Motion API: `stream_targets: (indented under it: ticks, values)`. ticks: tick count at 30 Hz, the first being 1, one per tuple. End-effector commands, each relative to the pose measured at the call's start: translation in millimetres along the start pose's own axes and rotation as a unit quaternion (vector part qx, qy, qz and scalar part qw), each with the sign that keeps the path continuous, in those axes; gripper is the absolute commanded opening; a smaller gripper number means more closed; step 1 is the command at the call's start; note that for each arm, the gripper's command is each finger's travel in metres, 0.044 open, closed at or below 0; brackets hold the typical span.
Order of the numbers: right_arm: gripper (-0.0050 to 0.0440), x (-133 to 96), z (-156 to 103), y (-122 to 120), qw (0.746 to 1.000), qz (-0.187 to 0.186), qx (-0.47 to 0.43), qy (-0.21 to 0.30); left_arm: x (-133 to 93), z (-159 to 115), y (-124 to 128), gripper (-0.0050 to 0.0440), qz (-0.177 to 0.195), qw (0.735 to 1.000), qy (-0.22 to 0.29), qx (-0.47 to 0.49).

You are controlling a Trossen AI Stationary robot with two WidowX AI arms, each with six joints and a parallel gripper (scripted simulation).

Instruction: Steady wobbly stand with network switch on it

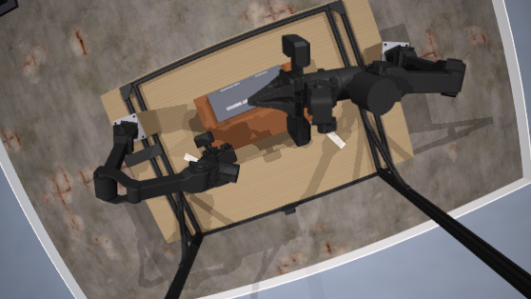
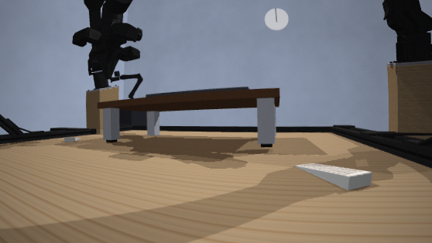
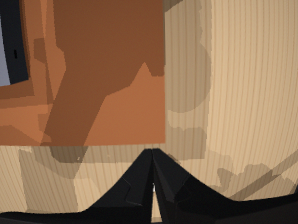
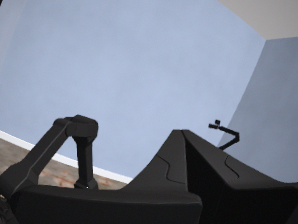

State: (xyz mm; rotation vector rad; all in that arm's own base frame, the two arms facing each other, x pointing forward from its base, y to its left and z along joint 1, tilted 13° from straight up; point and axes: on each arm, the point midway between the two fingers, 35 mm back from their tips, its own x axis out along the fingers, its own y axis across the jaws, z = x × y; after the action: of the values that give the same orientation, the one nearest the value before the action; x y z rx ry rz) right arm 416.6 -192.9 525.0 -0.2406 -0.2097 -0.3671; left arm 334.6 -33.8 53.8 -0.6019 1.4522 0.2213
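Stand with a flat orange-brown rectangular board [image 1: 281,126] [image 2: 193,102] [image 3: 135,120] stands on the pale, straight-grained wooden table [image 1: 266,186] [image 2: 155,193] [image 3: 250,100]. In the top view, you see its long axis slant from lower left to upper right. The slim blue-grey network switch [image 1: 228,100] [image 2: 197,92] [image 3: 14,45] lies on the board with its long axis along the board's, white lettering on its smooth top.

In the exterior view, the board slopes up toward the right. You can see three square-sided pale grey legs [image 2: 266,120] ending in black feet where their bottoms show.

Your nearer white ridged wedge [image 1: 336,139] [image 2: 334,175] lies flat on the table, apart from the stand. Its thin end points up and left toward the stand in both views, its thick block end down and right. The other small white wedge [image 1: 190,157] [image 2: 70,139] lies beyond the stand's left end, near the left arm's wrist in the top view; you can't tell its taper.

Your matte black left gripper [image 1: 227,153] [image 3: 151,155] is closed on nothing, its tips by the board's corner in its wrist view. Your black right gripper [image 1: 250,101] [image 4: 179,137] is also closed and empty, pointing left across the switch in the top view.
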Motion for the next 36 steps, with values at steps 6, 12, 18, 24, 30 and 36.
stream_targets:
  ticks: [6, 12, 18, 24, 30, 36]
  values:
    - [0.0000, -13, 49, -9, 0.997, -0.017, 0.000, -0.069, 0, 0, 0, 0.0000, 0.000, 1.000, 0.000, 0.000]
    - [0.0000, -43, 121, -20, 0.984, -0.041, 0.001, -0.172, 0, 0, 0, 0.0000, 0.000, 1.000, 0.000, 0.000]
    - [0.0000, -49, 133, -22, 0.981, -0.045, 0.001, -0.190, 0, 0, 0, 0.0000, 0.000, 1.000, 0.000, 0.000]
    - [0.0000, -85, 186, -27, 0.961, -0.058, 0.000, -0.271, 0, 0, 0, 0.0000, 0.000, 1.000, 0.000, 0.000]
    - [0.0000, -135, 246, -34, 0.927, -0.075, 0.004, -0.368, 0, 0, 0, 0.0000, 0.000, 1.000, 0.000, 0.000]
    - [0.0000, -135, 246, -34, 0.927, -0.075, 0.004, -0.368, 0, 0, 0, 0.0000, 0.000, 1.000, 0.000, 0.000]
